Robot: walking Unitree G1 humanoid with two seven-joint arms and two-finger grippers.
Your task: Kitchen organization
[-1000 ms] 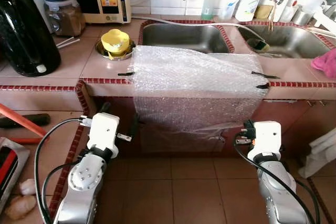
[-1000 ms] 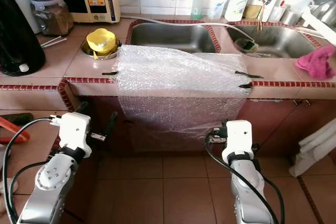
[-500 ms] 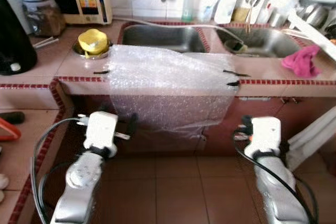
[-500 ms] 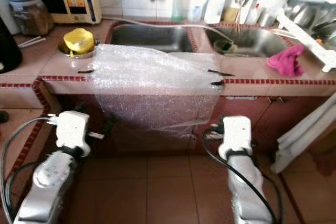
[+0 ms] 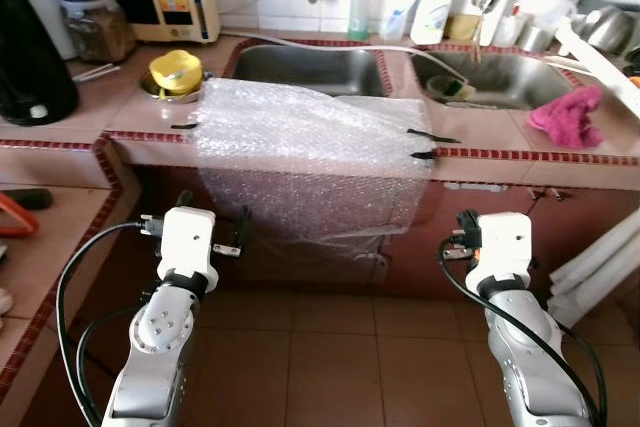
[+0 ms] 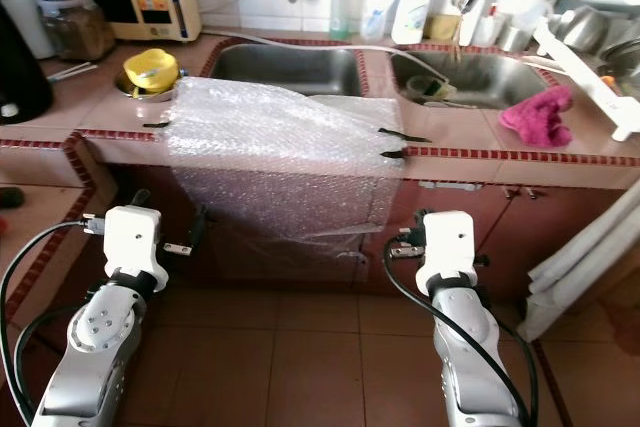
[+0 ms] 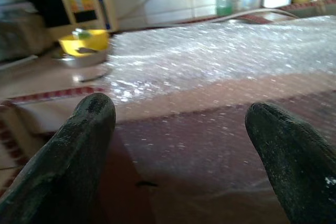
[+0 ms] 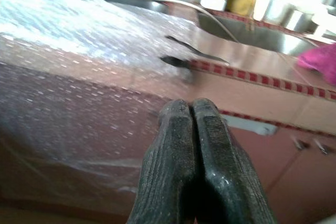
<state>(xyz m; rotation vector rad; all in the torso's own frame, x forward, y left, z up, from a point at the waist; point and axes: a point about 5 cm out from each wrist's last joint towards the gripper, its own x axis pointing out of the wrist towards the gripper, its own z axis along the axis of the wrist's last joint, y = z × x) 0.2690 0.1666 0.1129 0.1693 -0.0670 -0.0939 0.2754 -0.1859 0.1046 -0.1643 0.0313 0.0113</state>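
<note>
While bubble wrap (image 5: 310,152) drapes the counter (image 5: 500,137), left end effector (image 7: 178,145) spread wide, right end effector (image 8: 191,166) pressed together, both empty

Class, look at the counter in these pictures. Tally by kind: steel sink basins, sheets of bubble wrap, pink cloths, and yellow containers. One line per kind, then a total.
Stainless steel sink basins: 2, the left basin and the right basin
Clear bubble wrap sheet draped over the counter edge: 1
Crumpled pink cloth: 1
Yellow plastic container: 1
Total: 5
</note>
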